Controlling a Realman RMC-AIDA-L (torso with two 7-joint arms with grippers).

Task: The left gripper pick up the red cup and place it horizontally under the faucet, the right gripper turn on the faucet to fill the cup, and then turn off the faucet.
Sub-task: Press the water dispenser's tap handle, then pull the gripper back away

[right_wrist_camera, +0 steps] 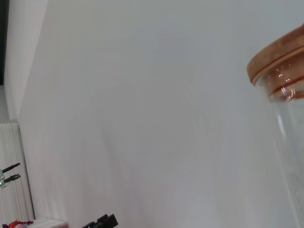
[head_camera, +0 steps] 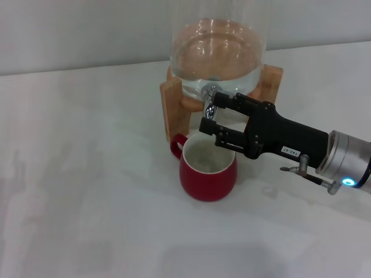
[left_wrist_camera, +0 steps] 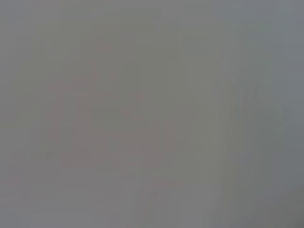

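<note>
- The white table [head_camera: 87, 174] stretched bare across the near and left side of the head view, leaving wide open room on the robot's left of the cup.
- The red cup [head_camera: 207, 174] stood upright on the table just in front of the wooden stand [head_camera: 174, 107], its handle turned toward the back left; its cream inside was visible, but whether it held water could not be told.
- Behind it, the glass dispenser [head_camera: 217, 52] sat in the stand and held clear water.
- The faucet [head_camera: 210, 104] projected from the dispenser's base, above the cup's far rim.
- The right gripper [head_camera: 212, 116] reached in from the robot's right, its two prongs spread with the faucet's lever between them; whether they touched it could not be told.
- The lower prong hung over the cup's rim.
- The right wrist view showed the dispenser's wooden lid [right_wrist_camera: 280, 54] against a white wall.
- The left gripper was out of sight; its wrist view was plain grey.
</note>
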